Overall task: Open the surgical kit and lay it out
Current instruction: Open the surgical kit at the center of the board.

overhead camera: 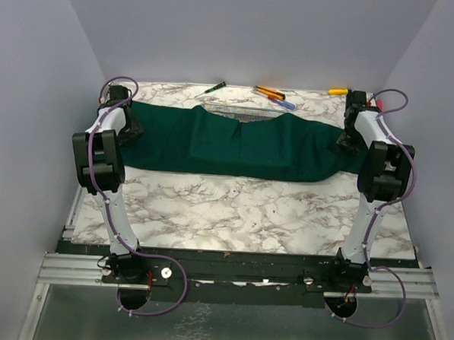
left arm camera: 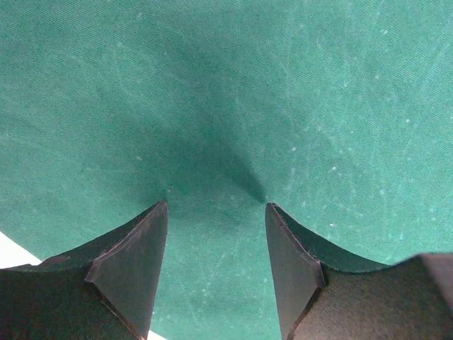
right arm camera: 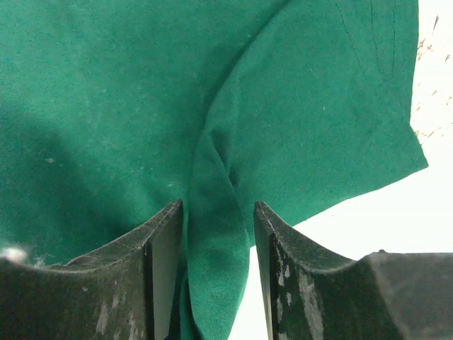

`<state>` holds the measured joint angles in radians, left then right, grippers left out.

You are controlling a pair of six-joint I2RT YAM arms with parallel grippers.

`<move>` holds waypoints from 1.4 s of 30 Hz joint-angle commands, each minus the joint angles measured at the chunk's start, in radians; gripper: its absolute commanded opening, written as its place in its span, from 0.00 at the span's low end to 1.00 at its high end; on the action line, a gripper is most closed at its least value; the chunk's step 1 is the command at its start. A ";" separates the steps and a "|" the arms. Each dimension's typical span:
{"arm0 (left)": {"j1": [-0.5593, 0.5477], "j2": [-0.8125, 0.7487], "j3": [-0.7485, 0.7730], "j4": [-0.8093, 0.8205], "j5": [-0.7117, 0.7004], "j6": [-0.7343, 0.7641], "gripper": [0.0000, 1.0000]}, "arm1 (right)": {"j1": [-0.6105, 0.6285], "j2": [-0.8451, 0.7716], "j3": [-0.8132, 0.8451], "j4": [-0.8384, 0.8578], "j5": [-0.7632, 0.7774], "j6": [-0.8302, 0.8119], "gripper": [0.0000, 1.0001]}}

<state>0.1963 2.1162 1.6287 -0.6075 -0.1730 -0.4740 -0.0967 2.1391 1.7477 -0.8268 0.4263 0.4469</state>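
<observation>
You had the cloth wrap stretched sideways, left gripper spread open on its left end, right gripper astride a fold at its right end, clamping unclear.

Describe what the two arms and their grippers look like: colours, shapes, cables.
The left arm and right arm have white links joined by chunky black joint housings, with a purple cable looping along each. The left gripper and right gripper each carry two black, wedge-shaped fingers; the right ones look scuffed and speckled. No markings show.
</observation>
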 commanded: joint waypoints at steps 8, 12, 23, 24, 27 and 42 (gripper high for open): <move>0.009 0.033 0.028 0.004 0.017 0.008 0.59 | -0.026 -0.161 -0.155 -0.006 0.000 0.130 0.13; 0.009 0.034 0.022 0.005 0.013 0.008 0.59 | -0.026 -0.300 -0.277 0.025 -0.001 0.166 0.04; 0.009 0.042 0.013 0.005 0.021 0.002 0.59 | -0.031 -0.689 -0.816 0.122 -0.006 0.488 0.35; 0.009 0.043 0.014 0.005 0.021 0.000 0.59 | -0.030 -0.702 -0.837 0.092 -0.004 0.528 0.40; 0.010 0.048 0.020 0.005 0.025 0.001 0.59 | -0.031 -0.726 -0.841 0.014 0.018 0.592 0.58; 0.009 0.052 0.036 0.004 0.024 0.009 0.59 | -0.032 -0.591 -0.501 0.011 0.065 0.406 0.67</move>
<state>0.1967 2.1441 1.6444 -0.6075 -0.1688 -0.4706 -0.1200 1.5139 1.2594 -0.8799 0.4892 0.9340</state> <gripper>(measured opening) 0.588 0.681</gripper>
